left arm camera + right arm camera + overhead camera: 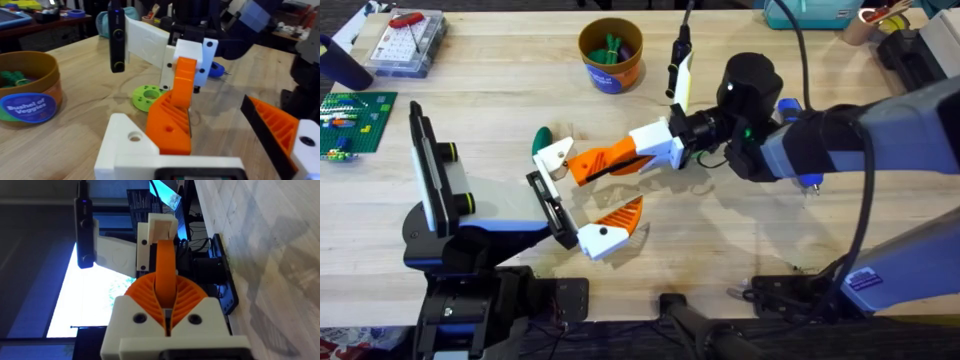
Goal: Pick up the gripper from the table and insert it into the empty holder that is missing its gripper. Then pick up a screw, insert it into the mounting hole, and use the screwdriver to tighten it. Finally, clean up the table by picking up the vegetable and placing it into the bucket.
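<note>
- The right gripper [585, 165] has its orange fingers pressed together, pinching the orange tip of the gripper [552, 153], the loose white-and-orange finger piece.
- The piece is held well above the bench, left of centre and about midway between the far and near edges. Its white block leads, away from the right arm.
- The holder [548, 208], a narrow black rail at the end of the left arm, lies just beside the block, on the side toward the near edge.
- The rail's long axis runs slantwise from far to near. The right gripper's long axis runs across the bench from the right, roughly crosswise to the rail.
- The block sits at the rail's far end. Whether it is seated or merely touching cannot be told.
- The mounted finger [610, 232] occupies the rail's near end, well apart from the piece, and nothing is gripped between them.
- Judgement: insertion is in hand. The coming move depends on lining the block up with the rail's far end, and the right arm is the one placed to do so.
- The bucket [610, 55] stands near the far edge, well apart from the work.
</note>
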